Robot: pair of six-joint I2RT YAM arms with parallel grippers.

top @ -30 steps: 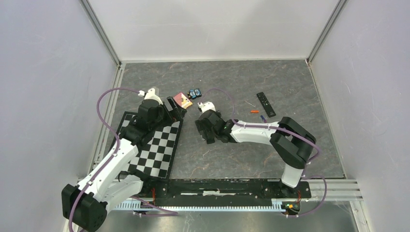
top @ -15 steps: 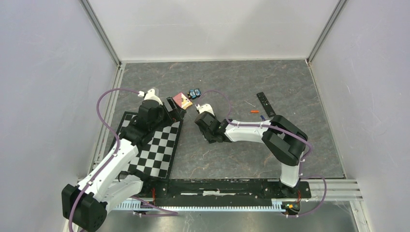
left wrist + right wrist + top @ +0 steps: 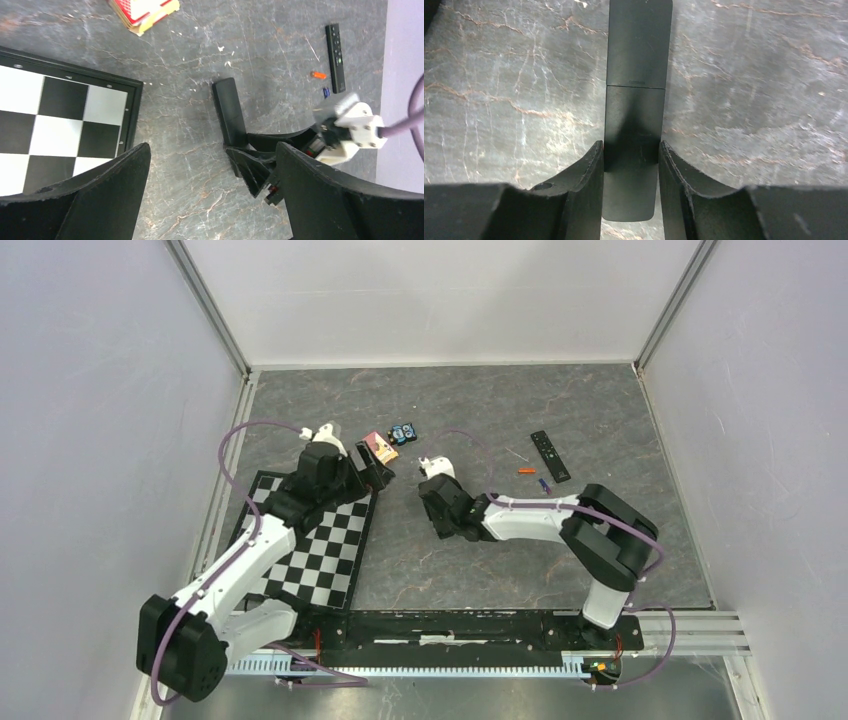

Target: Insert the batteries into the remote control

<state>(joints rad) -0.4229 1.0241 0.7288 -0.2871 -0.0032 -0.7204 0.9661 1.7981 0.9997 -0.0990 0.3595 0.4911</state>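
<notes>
A black remote control (image 3: 636,100) lies flat on the grey table, its plain back up. My right gripper (image 3: 630,145) is shut on its near end, and both fingers press its long sides. The left wrist view shows the same remote control (image 3: 231,115) running out from the right fingers (image 3: 250,160). A second slim black remote (image 3: 550,456) lies at the far right. Beside it lie two batteries, an orange one (image 3: 526,471) and a blue one (image 3: 544,483). My left gripper (image 3: 212,147) hangs wide open and holds nothing, just left of the held remote.
A chessboard (image 3: 320,540) lies under the left arm, its dark frame (image 3: 131,115) close to the left fingers. A red-and-white box (image 3: 377,446) and a blue-and-black gadget (image 3: 402,431) sit behind the grippers. A thin pale stick (image 3: 517,454) lies near the second remote.
The right jaws have narrowed from wide apart onto the remote's sides, and the right gripper has shifted slightly toward my base. The left arm has moved a little to the right, still open.
</notes>
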